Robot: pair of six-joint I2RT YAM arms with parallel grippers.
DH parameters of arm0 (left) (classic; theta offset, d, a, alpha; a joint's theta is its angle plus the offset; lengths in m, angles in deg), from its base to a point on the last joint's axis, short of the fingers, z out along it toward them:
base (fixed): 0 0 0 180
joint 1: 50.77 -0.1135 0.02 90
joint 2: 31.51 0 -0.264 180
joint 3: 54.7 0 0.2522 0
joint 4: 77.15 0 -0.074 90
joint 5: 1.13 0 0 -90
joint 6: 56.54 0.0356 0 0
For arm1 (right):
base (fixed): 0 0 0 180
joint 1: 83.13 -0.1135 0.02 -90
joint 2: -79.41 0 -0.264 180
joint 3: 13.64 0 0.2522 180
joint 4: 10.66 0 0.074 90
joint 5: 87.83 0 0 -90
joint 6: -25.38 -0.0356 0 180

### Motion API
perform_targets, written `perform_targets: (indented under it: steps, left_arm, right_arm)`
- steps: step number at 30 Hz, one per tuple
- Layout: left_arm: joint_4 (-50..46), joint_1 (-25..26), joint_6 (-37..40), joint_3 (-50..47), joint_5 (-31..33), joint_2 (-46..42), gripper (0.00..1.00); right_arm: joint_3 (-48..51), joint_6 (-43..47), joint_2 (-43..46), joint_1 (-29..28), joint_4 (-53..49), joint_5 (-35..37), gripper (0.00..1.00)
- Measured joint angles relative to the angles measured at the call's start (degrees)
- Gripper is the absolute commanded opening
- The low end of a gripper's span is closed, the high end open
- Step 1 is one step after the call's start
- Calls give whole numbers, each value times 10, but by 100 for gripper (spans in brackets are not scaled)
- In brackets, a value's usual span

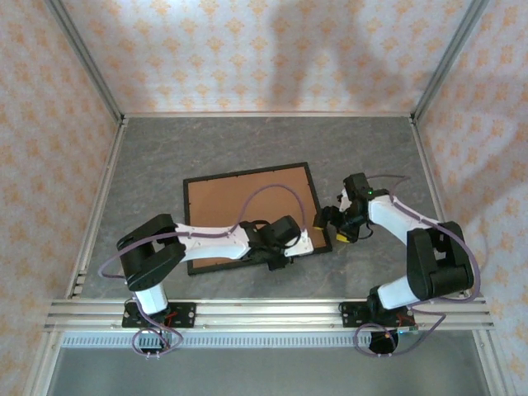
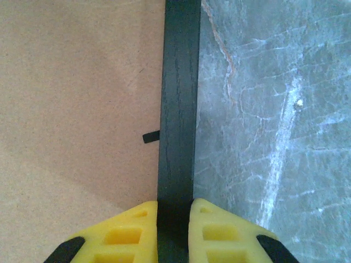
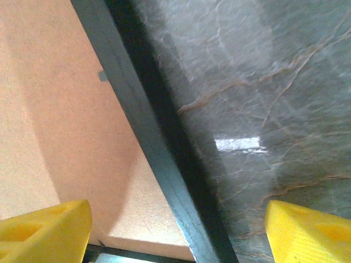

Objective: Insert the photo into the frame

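Thin black rectangular picture frame (image 1: 247,172), brown fibreboard backing (image 1: 247,210) inside, is lying flat mid-table. L gripper (image 2: 173,230) is pinching its near rail. R gripper (image 3: 175,219) is straddling the right rail w/ jaws spread. Grey marble tabletop (image 1: 371,157) is showing wide beyond the edges.

You have a brown board (image 1: 219,210) lying flat near the middle of the grey marbled table (image 1: 371,148), a little toward 9 o'clock. A small dark tab (image 2: 150,137) rests on the board at its edge. Orange-patterned walls (image 1: 264,49) close your table at 9, 12 and 3 o'clock. An aluminium rail (image 1: 264,313) runs along 6 o'clock.
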Motion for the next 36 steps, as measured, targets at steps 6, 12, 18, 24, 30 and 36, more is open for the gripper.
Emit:
perform_targets:
  steps: [6, 12, 18, 24, 30, 36]
  left_arm:
    - [21, -27, -16, -12, -23, -36, 14]
    - [26, -28, -21, -14, -24, -38, 15]
    - [31, -28, -30, -25, -24, -38, 16]
    - [35, -28, -30, -32, -22, -38, 20]
    - [42, -28, -34, -34, -18, -38, 28]
    - [52, -24, -41, -37, 0, -38, 51]
  right_arm:
    - [26, -12, 9, -4, 30, -33, 81]
    - [45, -37, 18, -9, 73, -67, 69]
    - [52, -45, 21, -9, 83, -63, 52]
    - [55, -45, 21, -9, 87, -61, 42]
    - [57, -40, 22, -9, 94, -70, 36]
    - [57, -41, 22, -9, 104, -81, 33]
